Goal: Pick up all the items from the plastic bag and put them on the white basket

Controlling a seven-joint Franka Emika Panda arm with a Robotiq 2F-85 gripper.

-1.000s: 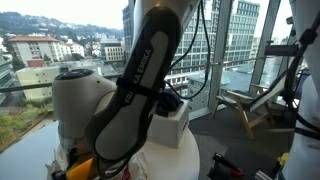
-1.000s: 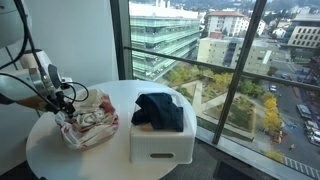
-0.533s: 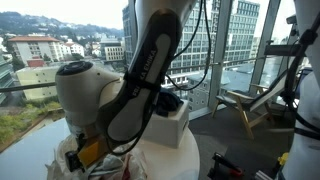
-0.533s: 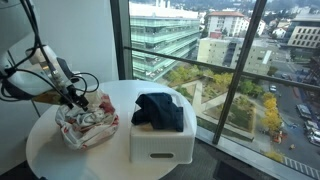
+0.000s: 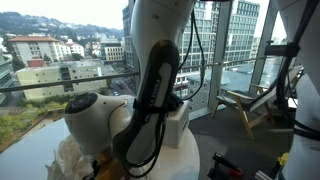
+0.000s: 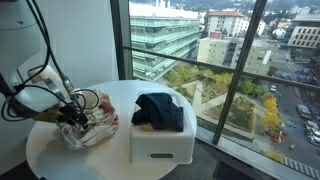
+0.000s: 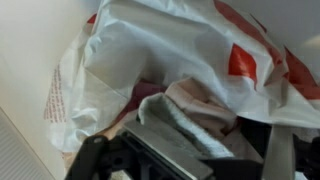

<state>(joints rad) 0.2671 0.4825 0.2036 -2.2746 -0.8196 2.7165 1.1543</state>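
Compared with half a second ago, the arm (image 6: 30, 98) is lower and closer to the table (image 6: 60, 165), and the gripper (image 6: 73, 116) is now at the mouth of the plastic bag (image 6: 92, 128) and no longer above it. In an exterior view the big pale arm (image 5: 150, 90) also sits lower and more to the middle, and it hides part of the scene behind it.

In the wrist view the gripper (image 7: 185, 165) comes in from the bottom edge. Its dark fingers (image 7: 92, 160) stand well apart, one at each side of the picture. Between them lies crumpled material from the bag. I cannot tell if the fingers touch it, and they have not closed on anything. The plastic bag (image 7: 170, 45) is white with red print, and its opening is turned to the camera. Inside it a pale striped cloth (image 7: 195, 105) shows, with something pinkish just beside it.

The bag lies on the round white table, near the white basket (image 6: 160, 143) but apart from it. A dark blue cloth (image 6: 160, 110) lies on top of the basket. In an exterior view the white basket (image 5: 180, 125) is partly hidden behind the arm.
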